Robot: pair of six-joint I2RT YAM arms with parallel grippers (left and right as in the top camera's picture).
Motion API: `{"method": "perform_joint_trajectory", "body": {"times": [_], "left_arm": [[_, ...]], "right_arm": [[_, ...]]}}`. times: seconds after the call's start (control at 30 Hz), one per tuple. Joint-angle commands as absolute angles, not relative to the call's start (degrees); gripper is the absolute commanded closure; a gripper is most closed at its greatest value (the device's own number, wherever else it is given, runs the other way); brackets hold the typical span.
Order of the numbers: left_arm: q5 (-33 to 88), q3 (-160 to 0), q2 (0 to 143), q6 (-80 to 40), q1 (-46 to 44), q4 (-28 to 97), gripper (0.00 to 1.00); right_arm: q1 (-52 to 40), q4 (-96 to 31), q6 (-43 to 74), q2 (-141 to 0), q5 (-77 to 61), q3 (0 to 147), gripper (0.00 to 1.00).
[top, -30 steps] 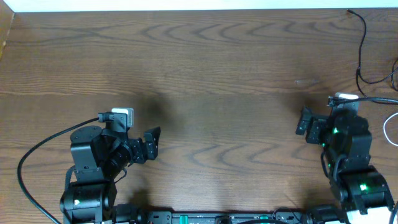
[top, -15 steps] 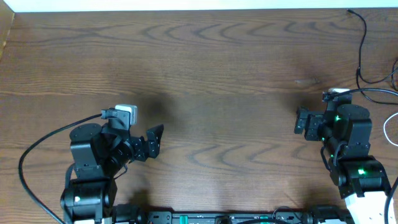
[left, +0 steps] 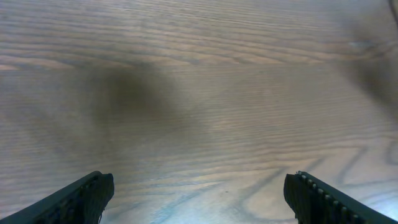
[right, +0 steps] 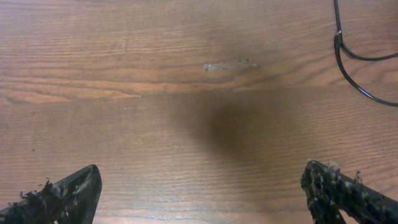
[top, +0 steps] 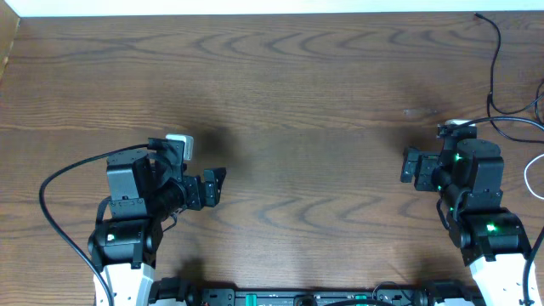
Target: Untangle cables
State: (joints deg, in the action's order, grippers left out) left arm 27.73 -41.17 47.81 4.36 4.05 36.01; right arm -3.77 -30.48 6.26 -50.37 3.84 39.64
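At the upper right of the overhead frame, the cables [top: 495, 59] lie as loose black loops on the wooden table [top: 297, 102], and a white cord [top: 532, 176] curves along the right edge lower down. The right gripper [top: 410, 166] sits just left of them at mid-right, its jaws spread wide and holding nothing. Its wrist view shows a black loop [right: 336, 25] in the upper right corner. The left gripper [top: 214, 185], at lower left, is likewise wide apart over bare wood.
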Motion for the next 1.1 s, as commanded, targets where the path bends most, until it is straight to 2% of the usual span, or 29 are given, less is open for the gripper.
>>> {"method": "perform_joint_trajectory", "body": {"times": [0.0, 0.33, 0.7, 0.77, 1.07], "left_arm": [[21.71, -41.45, 47.2, 4.54, 3.88, 36.01, 0.07], [7.86, -41.45, 43.33, -0.14, 3.88, 35.51, 0.07], [8.34, -41.45, 43.35, -1.17, 3.88, 35.09, 0.07], [8.29, -41.45, 43.35, -1.17, 3.88, 35.07, 0.02], [8.29, -41.45, 43.35, -1.17, 3.88, 35.11, 0.02]], "right_arm": [[-3.42, -30.63, 5.72, -50.04, 5.65, 39.66, 0.01], [-3.42, -30.7, 6.17, -49.5, 6.74, 39.66, 0.01], [-3.42, -31.64, 6.15, -49.52, 6.74, 39.68, 0.01], [-3.42, -32.67, 6.17, -49.52, 6.74, 39.68, 0.01], [-3.42, -35.59, 6.15, -49.52, 6.74, 39.66, 0.01]]}}
